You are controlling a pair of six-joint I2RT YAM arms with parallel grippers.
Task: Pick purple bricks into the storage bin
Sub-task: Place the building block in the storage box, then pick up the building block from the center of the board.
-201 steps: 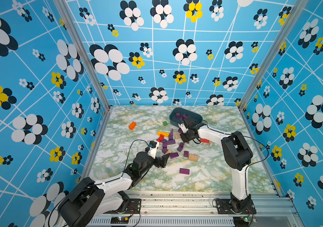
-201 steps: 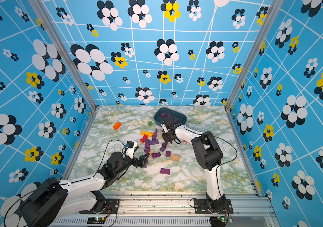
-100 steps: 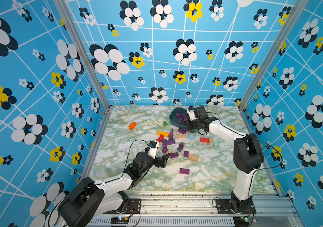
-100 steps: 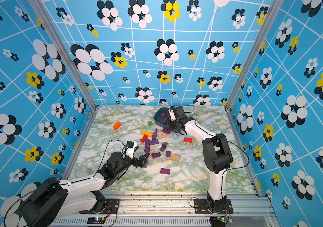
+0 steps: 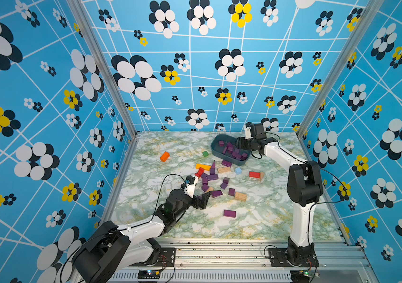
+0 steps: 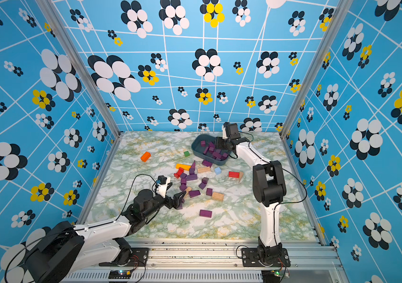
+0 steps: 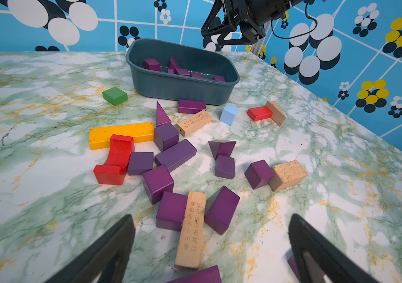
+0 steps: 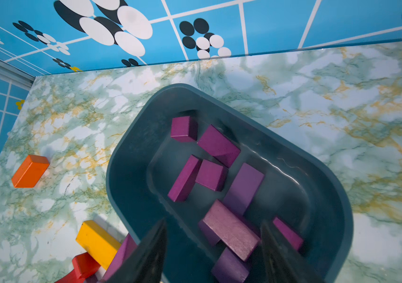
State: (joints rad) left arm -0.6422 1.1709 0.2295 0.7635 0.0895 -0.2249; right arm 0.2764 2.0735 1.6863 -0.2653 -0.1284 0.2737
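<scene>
The storage bin [image 5: 213,147] [image 6: 195,147] [image 7: 177,88] [image 8: 126,196] stands at the back of the table with several purple bricks [image 5: 230,150] [image 8: 219,144] in it. More purple bricks [image 5: 212,177] [image 6: 205,213] [image 7: 175,154] lie loose mid-table. My right gripper [image 5: 239,144] [image 6: 217,147] [image 8: 212,221] hangs open over the bin's right end. A purple bar [image 8: 229,230] lies on the pile just below its fingers, free of one finger. My left gripper [image 5: 204,197] [image 6: 179,196] [image 7: 212,218] is wide open and held well above the table at the near end of the loose bricks, holding nothing.
Among the purple bricks lie a yellow bar [image 5: 202,166], red blocks [image 5: 254,174], a light-blue cube [image 5: 238,170] and tan blocks [image 5: 240,196] [image 7: 191,227]. An orange block [image 5: 164,156] and a green one [image 5: 205,153] sit left of the bin. Blue patterned walls enclose the table.
My right arm swung from the loose bricks back over the bin, and its jaws opened, letting a purple brick drop in. The left arm has not moved.
</scene>
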